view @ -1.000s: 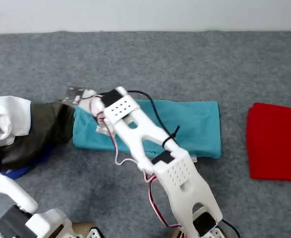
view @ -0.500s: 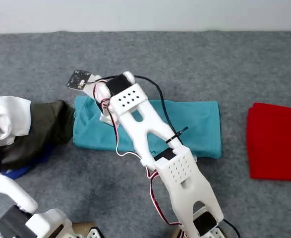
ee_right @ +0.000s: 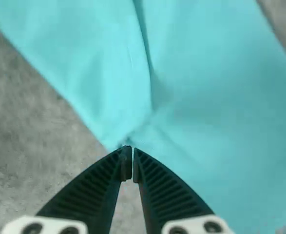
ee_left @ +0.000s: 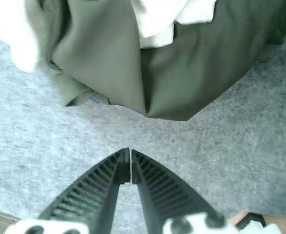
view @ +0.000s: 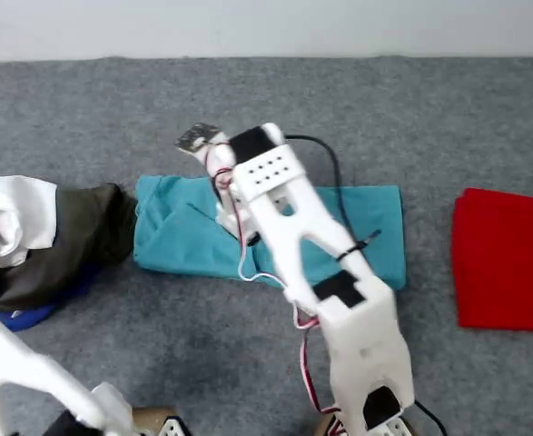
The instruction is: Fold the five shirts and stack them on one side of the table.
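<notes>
Surface: grey, carpet-textured bench (view: pixel 184 363).

Nearest edge, high view: the left arm (view: pixel 30 372) sits at the bench's left corner. The right arm (view: pixel 339 300) rises from the middle of the near edge and slants away toward the left.

Left end effector (ee_left: pixel 130 158): jaws fully together, nothing between them. It hangs over bare grey bench, just short of the edge of the shirt heap.

Heap, left side of bench: an olive shirt (ee_left: pixel 191 68) lies crumpled, with a white shirt (ee_left: pixel 157 14) bunched on top. A blue shirt (view: pixel 30 315) shows as a strip under the heap's near edge. None of the three is folded.

Right end effector (ee_right: pixel 127 156): jaws together. The tips sit at the edge of the teal shirt (ee_right: pixel 206 97), where cloth meets bench. Cannot tell whether any fabric is pinched between them.

The teal shirt is in mid-bench, folded into a long band running left to right. Its left end has a flap turned over with a diagonal crease. That end lies just beside the olive shirt. The right arm's wrist is above the left half of the band.

Right edge of bench: a red shirt (view: pixel 507 259), folded flat into a neat rectangle, well apart from the teal shirt.

Far side: bare grey bench, then a white wall (view: pixel 266 27).
</notes>
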Controlling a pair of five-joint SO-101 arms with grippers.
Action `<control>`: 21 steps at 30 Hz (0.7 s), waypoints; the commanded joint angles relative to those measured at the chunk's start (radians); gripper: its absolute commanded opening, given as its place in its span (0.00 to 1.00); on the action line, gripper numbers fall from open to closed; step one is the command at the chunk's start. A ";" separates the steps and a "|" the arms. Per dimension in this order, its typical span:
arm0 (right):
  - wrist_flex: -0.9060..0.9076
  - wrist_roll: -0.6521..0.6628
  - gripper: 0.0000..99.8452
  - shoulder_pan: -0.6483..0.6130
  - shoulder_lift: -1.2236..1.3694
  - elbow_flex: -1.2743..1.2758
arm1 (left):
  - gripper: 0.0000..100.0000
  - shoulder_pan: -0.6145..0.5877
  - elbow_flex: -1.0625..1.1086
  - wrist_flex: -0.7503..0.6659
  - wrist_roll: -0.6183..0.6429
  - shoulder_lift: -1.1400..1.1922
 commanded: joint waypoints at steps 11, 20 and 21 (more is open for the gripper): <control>-0.051 -0.135 0.05 0.392 -0.363 0.313 | 0.02 0.008 -0.019 0.048 0.000 -0.061; -0.349 -0.160 0.21 0.549 -0.510 0.703 | 0.02 0.008 -0.021 0.052 -0.003 -0.061; -0.392 -0.160 0.22 0.555 -0.510 0.730 | 0.02 0.008 -0.021 0.052 -0.003 -0.061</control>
